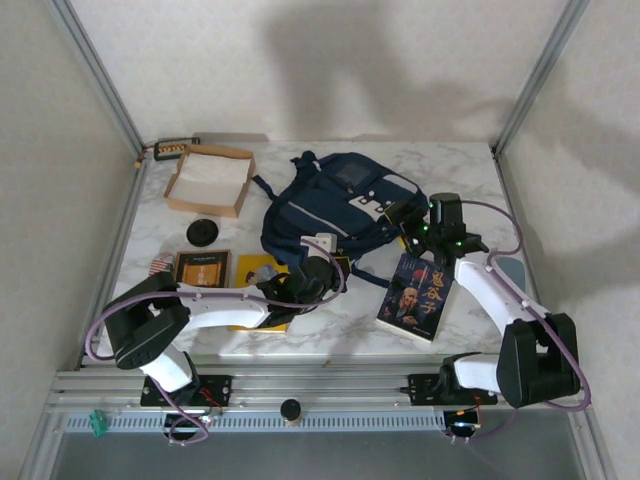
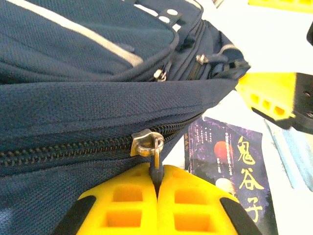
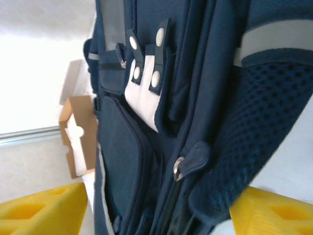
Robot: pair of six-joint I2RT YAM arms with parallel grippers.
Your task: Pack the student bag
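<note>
Pale textured walls [image 1: 330, 70] and grey metal posts [image 1: 100, 75] enclose a white marbled counter [image 1: 470, 175]; the bag [image 1: 330, 205], navy woven fabric with a pale stripe and white snap patches, lies slumped at mid-counter; a shallow brown cardboard box [image 1: 210, 180] sits to its left; a glossy dark book [image 1: 415, 297] lies by its near right corner; the left jaws, yellow blocks, are clenched on the metal zip pull [image 2: 156, 149]; the right jaws stand released, wide apart at the bag's right side.
</note>
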